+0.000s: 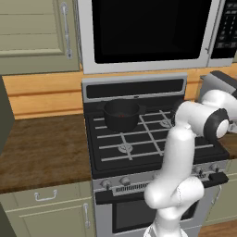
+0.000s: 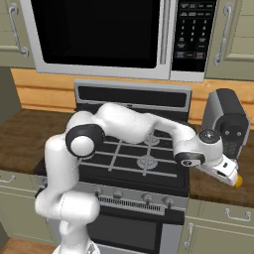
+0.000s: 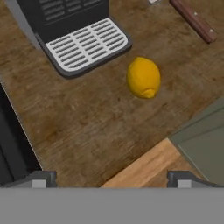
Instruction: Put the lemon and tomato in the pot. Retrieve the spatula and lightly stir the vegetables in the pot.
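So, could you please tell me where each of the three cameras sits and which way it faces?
Left base view: behind the arm on its left, looking forward and down at the stove and pot; the arm rises at lower right.
Right base view: behind on the right, facing the same stove; the arm crosses toward the coffee machine.
Hand view: on the hand, looking down at the counter and lemon; the open gripper shows at the bottom.
Shared: stove, arm and microwave in both base views; lemon and coffee machine in the right base and hand views.
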{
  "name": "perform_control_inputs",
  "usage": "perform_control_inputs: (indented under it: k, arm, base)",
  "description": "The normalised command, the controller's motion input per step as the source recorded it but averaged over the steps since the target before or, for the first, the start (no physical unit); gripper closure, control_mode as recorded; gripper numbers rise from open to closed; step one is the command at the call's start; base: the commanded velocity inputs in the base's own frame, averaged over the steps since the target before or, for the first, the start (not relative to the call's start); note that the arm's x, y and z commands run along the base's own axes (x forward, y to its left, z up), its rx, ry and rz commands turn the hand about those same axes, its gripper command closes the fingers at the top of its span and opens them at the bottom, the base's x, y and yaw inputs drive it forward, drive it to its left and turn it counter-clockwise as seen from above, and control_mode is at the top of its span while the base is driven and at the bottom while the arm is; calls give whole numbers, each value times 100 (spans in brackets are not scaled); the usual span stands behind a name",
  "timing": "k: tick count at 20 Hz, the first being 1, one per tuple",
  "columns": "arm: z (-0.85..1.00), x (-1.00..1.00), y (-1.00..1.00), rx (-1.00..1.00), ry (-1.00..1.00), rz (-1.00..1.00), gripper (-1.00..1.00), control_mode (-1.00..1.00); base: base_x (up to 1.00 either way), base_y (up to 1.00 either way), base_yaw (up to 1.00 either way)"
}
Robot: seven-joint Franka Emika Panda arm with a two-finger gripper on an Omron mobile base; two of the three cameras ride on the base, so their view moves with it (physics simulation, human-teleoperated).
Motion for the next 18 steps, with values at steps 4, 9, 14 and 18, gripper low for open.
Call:
perform_control_inputs:
  k: [4, 9, 14, 18]
  arm:
    - [-21, 6, -83, 0, -5, 13, -100, -100]
    - [0, 4, -76, 1, -4, 9, -100, -100]
    - [3, 44, -41, 9, 3, 7, -100, -100]
    - [0, 71, -14, 13, 11, 7, -100, -100]
  base:
    - [0, 0, 0]
    - [0, 0, 0]
    - [0, 0, 0]
    - [0, 0, 0]
